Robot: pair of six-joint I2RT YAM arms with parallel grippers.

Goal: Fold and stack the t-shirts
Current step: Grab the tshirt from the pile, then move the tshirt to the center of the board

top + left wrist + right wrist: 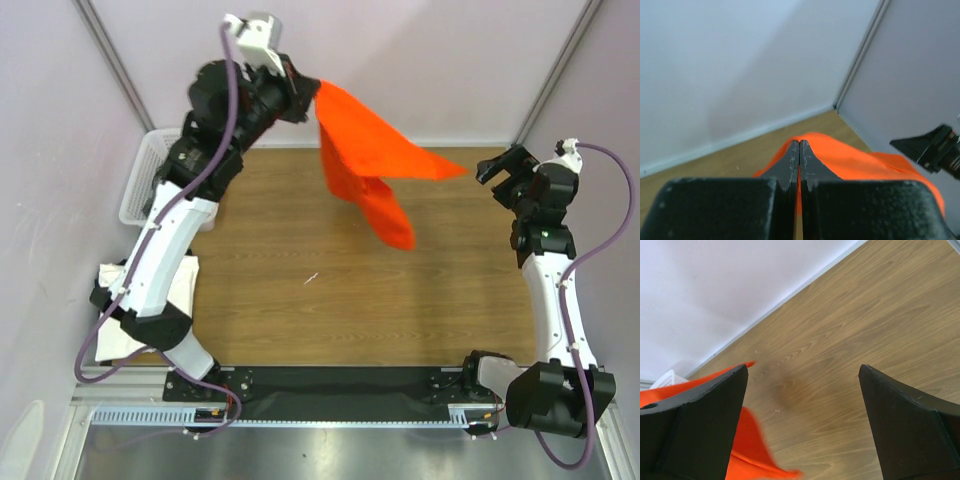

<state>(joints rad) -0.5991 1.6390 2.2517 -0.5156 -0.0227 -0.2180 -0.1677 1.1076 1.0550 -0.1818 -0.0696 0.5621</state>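
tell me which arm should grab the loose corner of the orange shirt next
Right, probably. The right gripper is open and close to the free corner of the orange shirt; the left gripper is shut on its other end, holding it up.

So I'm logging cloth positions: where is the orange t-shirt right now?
Top view: the orange t-shirt hangs above the far middle of the table, pinched at its upper corner by the left gripper, its other tip stretched toward the open right gripper.
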